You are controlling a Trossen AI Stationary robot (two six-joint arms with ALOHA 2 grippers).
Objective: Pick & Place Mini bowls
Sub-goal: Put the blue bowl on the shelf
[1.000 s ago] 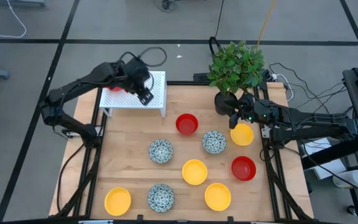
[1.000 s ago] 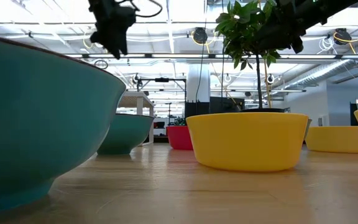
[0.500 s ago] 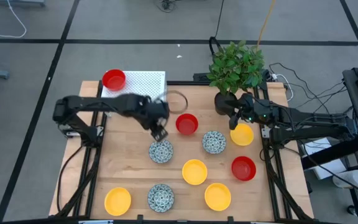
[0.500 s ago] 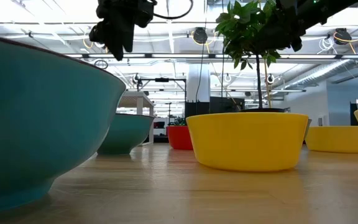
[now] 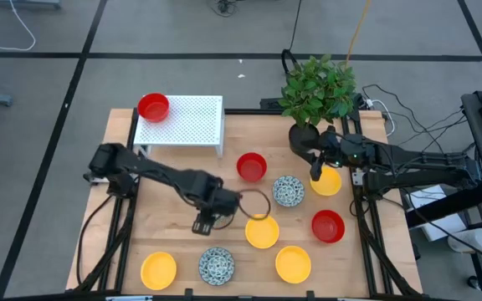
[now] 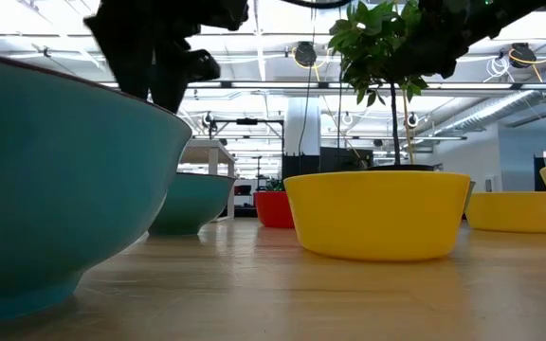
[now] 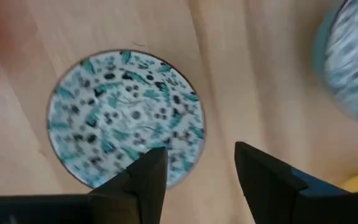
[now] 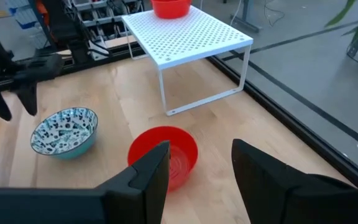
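**Left gripper over speckled bowl**

Left gripper (image 7: 194, 171) half open, empty, above speckled bowl (image 7: 126, 118) at table centre. Right gripper (image 8: 194, 168) parted, empty, hovering at right beside plant pot (image 8: 165, 155). Red bowl (image 5: 153, 107) up on white rack (image 5: 192, 124).

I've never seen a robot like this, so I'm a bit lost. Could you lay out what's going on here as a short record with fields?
Rack: white rack, one red bowl on top
Left arm's fingers: open, over the rim of a speckled bowl
Right arm's fingers: open, beside the plant pot, above a yellow bowl
Table: other bowls scattered, red, yellow and speckled
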